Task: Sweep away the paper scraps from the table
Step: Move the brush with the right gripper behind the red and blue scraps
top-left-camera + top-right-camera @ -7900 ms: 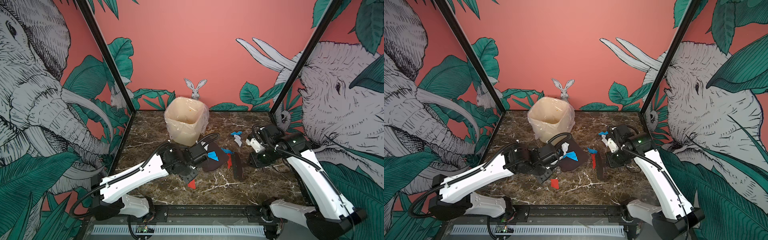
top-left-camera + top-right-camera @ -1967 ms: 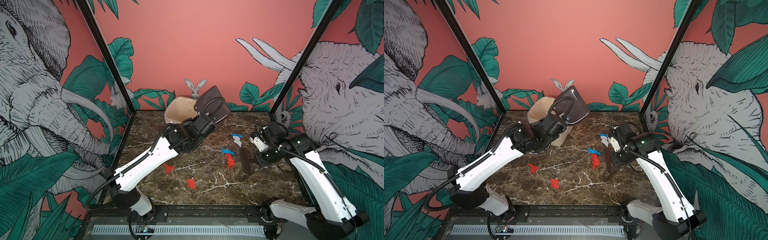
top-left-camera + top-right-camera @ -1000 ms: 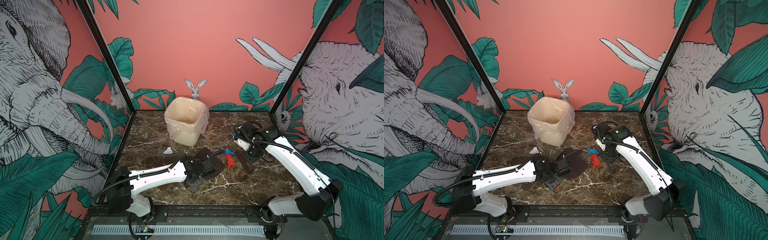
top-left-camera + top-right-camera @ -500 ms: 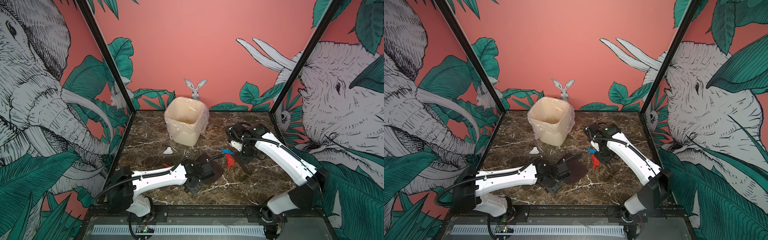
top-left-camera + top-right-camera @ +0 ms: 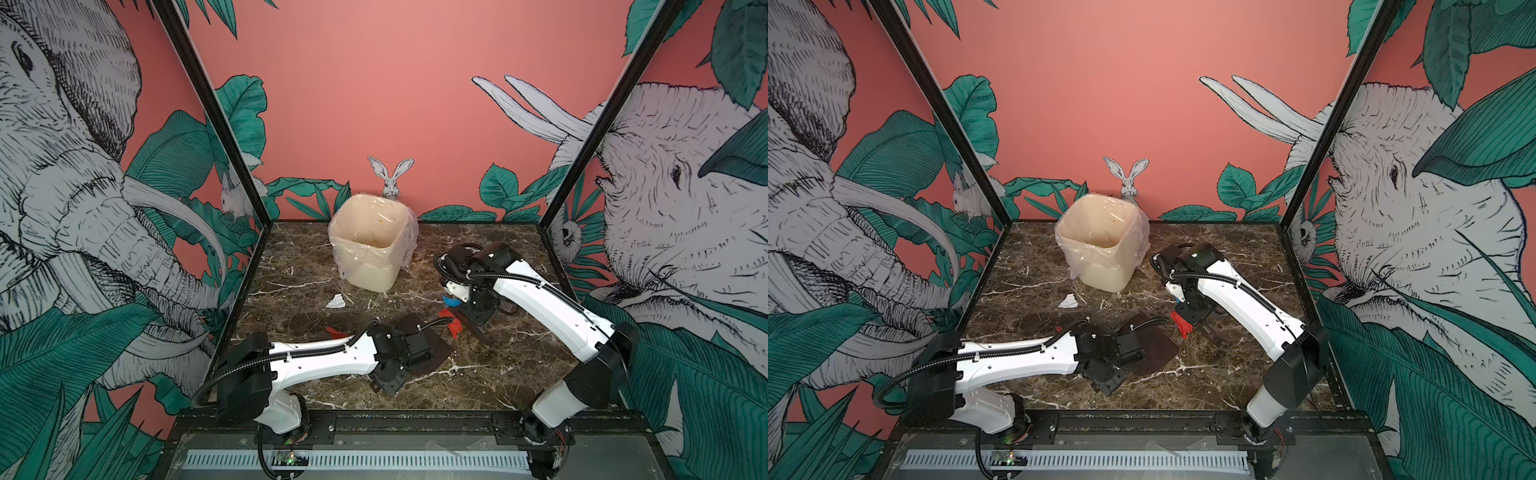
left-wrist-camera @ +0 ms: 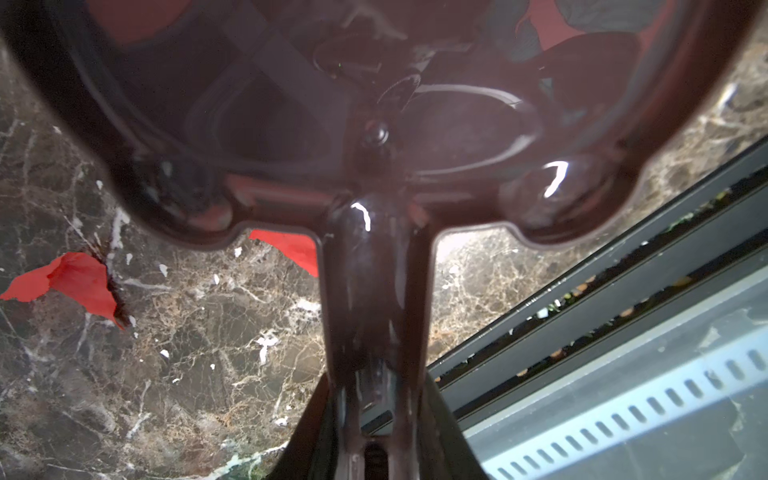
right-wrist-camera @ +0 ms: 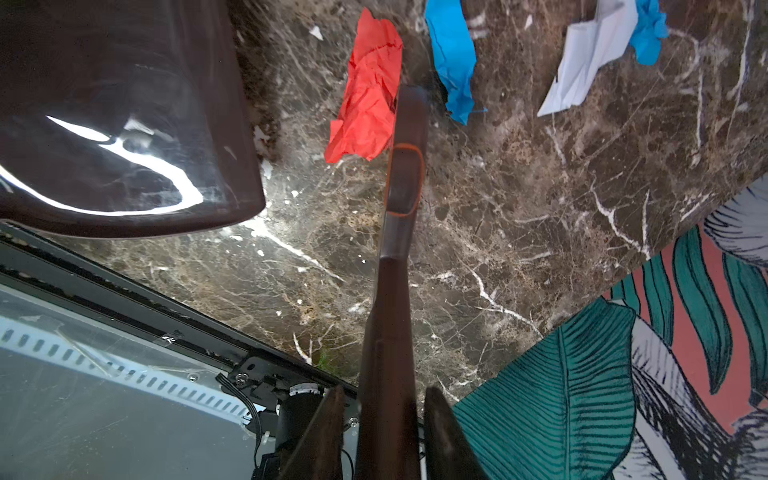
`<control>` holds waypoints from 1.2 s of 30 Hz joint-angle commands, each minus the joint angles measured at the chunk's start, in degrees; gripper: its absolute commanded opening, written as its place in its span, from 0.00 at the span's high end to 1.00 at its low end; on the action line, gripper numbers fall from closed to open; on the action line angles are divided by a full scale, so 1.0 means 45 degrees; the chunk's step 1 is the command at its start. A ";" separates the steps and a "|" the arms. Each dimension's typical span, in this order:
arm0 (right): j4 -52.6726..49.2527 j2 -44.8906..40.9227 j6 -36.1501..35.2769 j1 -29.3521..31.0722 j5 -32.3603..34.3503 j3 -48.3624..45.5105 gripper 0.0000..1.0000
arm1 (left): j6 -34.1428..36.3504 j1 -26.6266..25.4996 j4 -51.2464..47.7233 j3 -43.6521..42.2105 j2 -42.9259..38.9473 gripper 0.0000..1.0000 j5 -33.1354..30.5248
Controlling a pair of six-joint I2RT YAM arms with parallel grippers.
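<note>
Paper scraps (image 7: 453, 62) (red, blue and white) lie scattered on the table (image 5: 498, 374) in front of the bin (image 5: 370, 245), where the left gripper (image 6: 376, 415) clamps the dustpan (image 5: 1158, 345) by its handle and the right gripper (image 7: 386, 415) clamps the brush (image 7: 401, 187), a red scrap (image 7: 365, 104) touching it.

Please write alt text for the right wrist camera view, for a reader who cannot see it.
The right gripper, jaws shut on a dark brush, holds it out over the brown marble table, its far end beside a crumpled red paper scrap. A blue scrap and a white scrap lie past it, and a glossy dark dustpan rests nearby.
</note>
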 commanded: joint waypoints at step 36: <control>-0.0430 0.2191 -0.0150 0.1540 0.0551 0.2088 1.00 | -0.0398 -0.0430 -0.0025 -0.0034 0.0819 1.00 0.0761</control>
